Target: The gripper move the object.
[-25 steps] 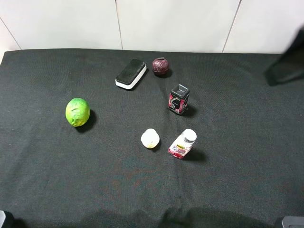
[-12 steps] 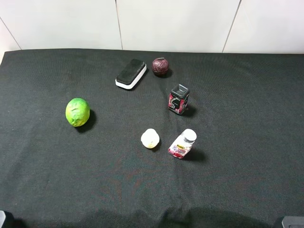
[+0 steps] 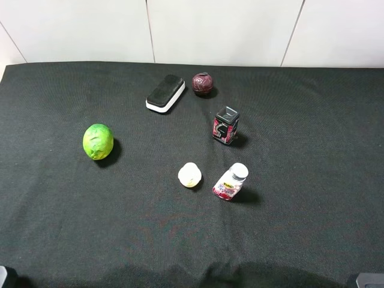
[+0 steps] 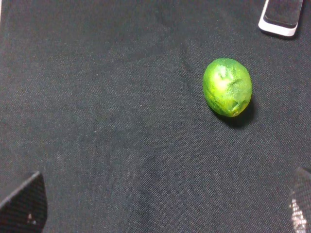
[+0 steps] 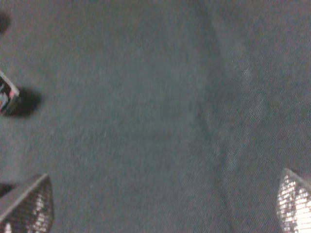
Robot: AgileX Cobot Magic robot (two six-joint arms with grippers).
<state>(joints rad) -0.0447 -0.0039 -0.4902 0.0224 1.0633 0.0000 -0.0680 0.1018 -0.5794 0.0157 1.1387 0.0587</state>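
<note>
Maroon and faintly ridged, the object [image 3: 203,83] sits near the far edge of the black cloth [image 3: 312,180], just beside the black-and-white eraser block [image 3: 165,93] and apart from it by a narrow gap. Nothing of mine touches it. Neither of my arms shows over the cloth from the high camera.

My left gripper [image 4: 155,204] hangs above bare cloth with its fingertips wide apart at the two lower corners of its own view, nothing between them; the green fruit [image 4: 227,87] lies ahead of it and a corner of the eraser block shows beyond. My right gripper [image 5: 160,204] is likewise spread and empty, over plain cloth, with only the edge of the small black-and-red box [image 5: 7,99] in sight. That view is blurred, so I cannot read fine detail there.

I judge the reach is already over, and the risks lie in any new approach. The ball is round and would roll at a glancing touch, most likely if one finger lands before the other. The eraser block is close enough that a wide-open descent on that side could knock it or pinch it along with the ball. Coming from the right, my arm would pass over the box and the white-capped bottle [image 3: 230,182], which looks easy to topple. The pale ball [image 3: 189,174] and the green fruit are the wrong targets.
</note>
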